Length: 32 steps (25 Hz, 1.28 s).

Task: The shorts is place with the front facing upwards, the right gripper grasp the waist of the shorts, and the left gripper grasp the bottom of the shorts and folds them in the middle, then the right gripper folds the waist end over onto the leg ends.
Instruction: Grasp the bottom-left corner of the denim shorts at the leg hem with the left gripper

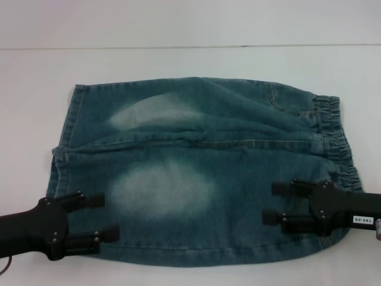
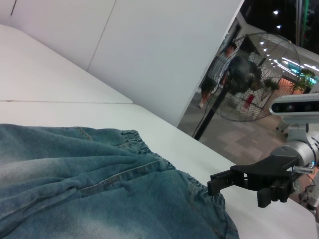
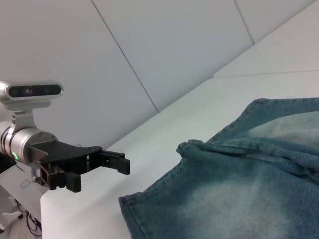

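The blue denim shorts lie flat on the white table, elastic waist to the right and leg ends to the left. My left gripper is open at the near leg end, its black fingers pointing inward over the fabric. At the near waist end my right gripper is open too, with nothing between its fingers. The left wrist view shows the waist with the right gripper just past its edge. In the right wrist view the left gripper hangs beside the leg hem.
The white table stretches beyond the shorts to a white back wall. Past the table's right end, the left wrist view shows a large floor fan and a person.
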{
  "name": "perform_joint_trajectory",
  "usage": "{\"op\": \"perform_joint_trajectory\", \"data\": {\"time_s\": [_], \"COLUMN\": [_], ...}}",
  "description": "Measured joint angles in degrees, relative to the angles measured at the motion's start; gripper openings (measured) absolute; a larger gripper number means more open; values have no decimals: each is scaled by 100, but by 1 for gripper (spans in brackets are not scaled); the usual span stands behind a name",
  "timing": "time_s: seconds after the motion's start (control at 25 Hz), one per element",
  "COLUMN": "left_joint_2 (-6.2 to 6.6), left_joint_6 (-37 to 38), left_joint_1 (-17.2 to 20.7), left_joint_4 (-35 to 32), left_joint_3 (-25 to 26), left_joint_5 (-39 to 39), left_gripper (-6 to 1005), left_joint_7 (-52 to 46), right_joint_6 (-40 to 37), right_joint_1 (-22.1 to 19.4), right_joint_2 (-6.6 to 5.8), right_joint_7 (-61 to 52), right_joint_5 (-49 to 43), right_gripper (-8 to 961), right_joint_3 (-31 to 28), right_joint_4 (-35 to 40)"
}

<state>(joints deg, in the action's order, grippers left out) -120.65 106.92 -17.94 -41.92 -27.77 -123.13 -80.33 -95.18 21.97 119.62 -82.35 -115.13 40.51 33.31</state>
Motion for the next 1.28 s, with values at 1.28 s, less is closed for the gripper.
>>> {"op": "perform_joint_trajectory", "data": {"time_s": [1.28], "left_joint_2": [-120], "left_joint_6": [-922], "left_joint_1": [676], "left_joint_4": [-409], "left_joint_3": [879], "left_joint_5": [-294], "left_gripper": [916], "left_joint_7": [-45], "right_joint_6": [-38], "right_joint_1": [55], "right_joint_2": [-10], "right_joint_7": [-68], "right_joint_5": [0], "right_gripper": [929], "right_joint_3": [9], "right_joint_4": [45]}}
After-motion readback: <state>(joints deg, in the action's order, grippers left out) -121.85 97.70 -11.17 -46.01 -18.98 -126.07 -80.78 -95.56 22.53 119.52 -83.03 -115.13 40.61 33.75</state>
